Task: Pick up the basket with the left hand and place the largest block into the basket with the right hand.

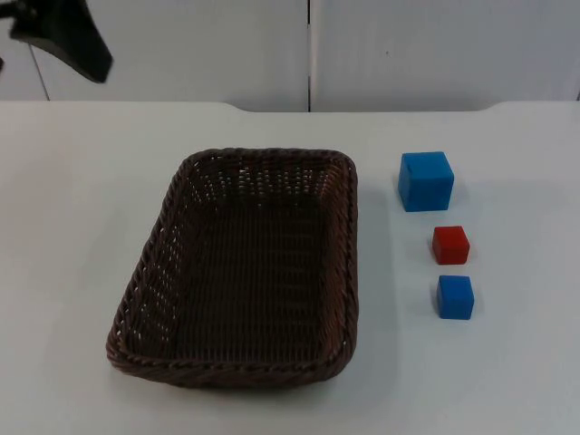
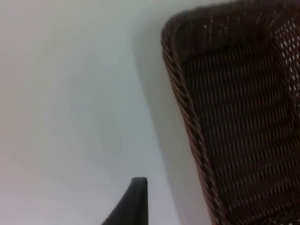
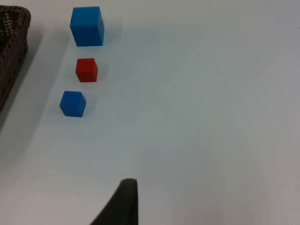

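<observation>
- White table top (image 1: 72, 272) runs back to a grey partition wall (image 1: 181, 54); nothing on it is held.
- Dark brown woven basket (image 1: 245, 267) rests flat on the table, its long sides running away from the camera, and it holds nothing.
- Left gripper (image 1: 63, 36) hangs high over the far left of the table, well apart from the basket; a dark fingertip (image 2: 133, 201) appears in its wrist view, and its fingers are spread.
- Ahead of that gripper lies a rounded corner of the basket rim (image 2: 187, 117), with bare table beside it.
- Large blue block (image 1: 426, 180) sits just beside the basket's far right corner, not touching it.
- Red block (image 1: 450, 245) stands nearer the camera than the large one, and the small blue block (image 1: 455, 296) nearer again; the three form a short row, each apart from the next.
- Right gripper, seen by one dark fingertip (image 3: 119, 204) in its wrist view, is well short of the row; its state cannot be told.
- From that gripper the small blue block is closest, then the red, then the large blue block farthest.
</observation>
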### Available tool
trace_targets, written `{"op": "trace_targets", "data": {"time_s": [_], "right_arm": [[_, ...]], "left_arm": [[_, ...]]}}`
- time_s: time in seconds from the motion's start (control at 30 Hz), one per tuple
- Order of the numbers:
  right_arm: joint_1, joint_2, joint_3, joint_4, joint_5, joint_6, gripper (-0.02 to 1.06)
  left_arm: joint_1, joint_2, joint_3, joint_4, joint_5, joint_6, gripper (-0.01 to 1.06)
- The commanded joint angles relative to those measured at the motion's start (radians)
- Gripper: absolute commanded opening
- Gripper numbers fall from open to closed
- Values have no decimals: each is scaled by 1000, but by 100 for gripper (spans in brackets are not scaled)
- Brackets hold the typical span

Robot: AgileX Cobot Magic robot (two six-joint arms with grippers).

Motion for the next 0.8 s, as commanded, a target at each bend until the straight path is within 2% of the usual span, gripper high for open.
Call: {"op": "trace_targets", "data": {"time_s": [0.0, 0.53, 0.77], "right_arm": [[4, -1, -1, 2, 3, -1, 105], [4, -1, -1, 2, 3, -1, 105], [4, -1, -1, 2, 3, -1, 105]], "left_arm": [[-18, 45, -21, 8, 0, 4, 95], [-22, 337, -120, -16, 3, 23, 95], [-22, 463, -187, -38, 41, 44, 95]]}}
